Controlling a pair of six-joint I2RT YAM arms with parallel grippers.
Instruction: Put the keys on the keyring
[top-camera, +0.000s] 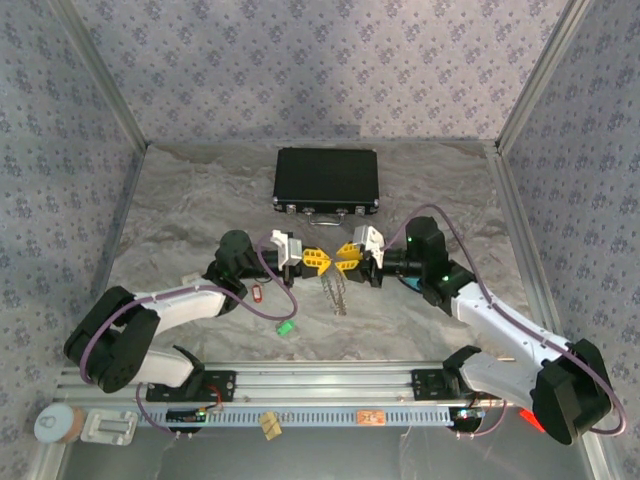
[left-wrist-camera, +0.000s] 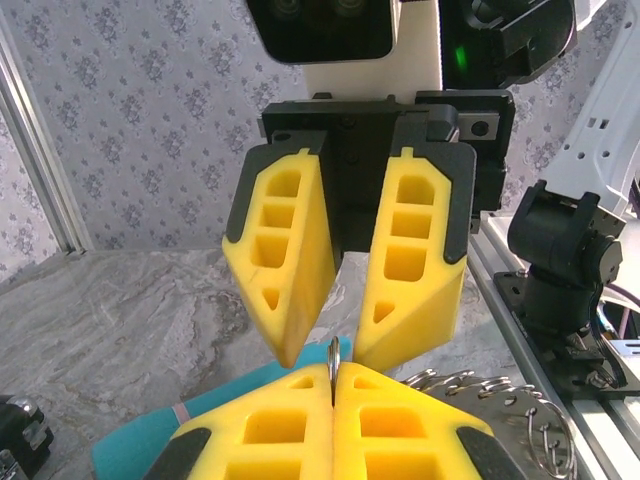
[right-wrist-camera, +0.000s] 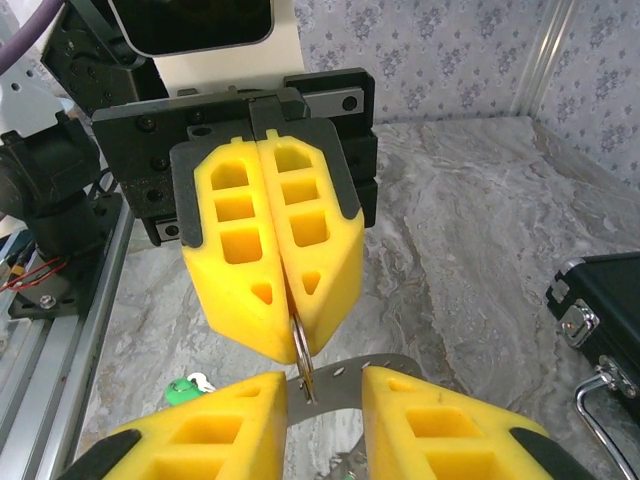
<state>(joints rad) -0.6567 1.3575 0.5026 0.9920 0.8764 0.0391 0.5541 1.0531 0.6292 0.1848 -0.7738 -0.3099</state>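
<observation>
**Top external: left gripper (top-camera: 316, 259) is being clamped on the keyring (right-wrist-camera: 299, 352), right gripper (top-camera: 347, 256) is being held apart**

The marbled table (top-camera: 200, 200) is being shared by a black case (top-camera: 326, 180) at the far side and both arms, which are being held tip to tip at centre. The left fingers (right-wrist-camera: 240, 290) are being pressed fully together, with the thin ring being pinched edge-on at their tips. The right fingers (left-wrist-camera: 285, 290) are being held spread, one on each side of the ring's free edge; contact cannot be told. A teal cylinder (left-wrist-camera: 140, 440) is being seen on the table under the right arm. A silvery jagged wire piece (top-camera: 336, 293) is being seen just below the grippers; whether it is joined to the ring cannot be told. The red key (top-camera: 255, 292) and green key (top-camera: 285, 327) are being left on the table beside the left arm, apart from the ring.
</observation>
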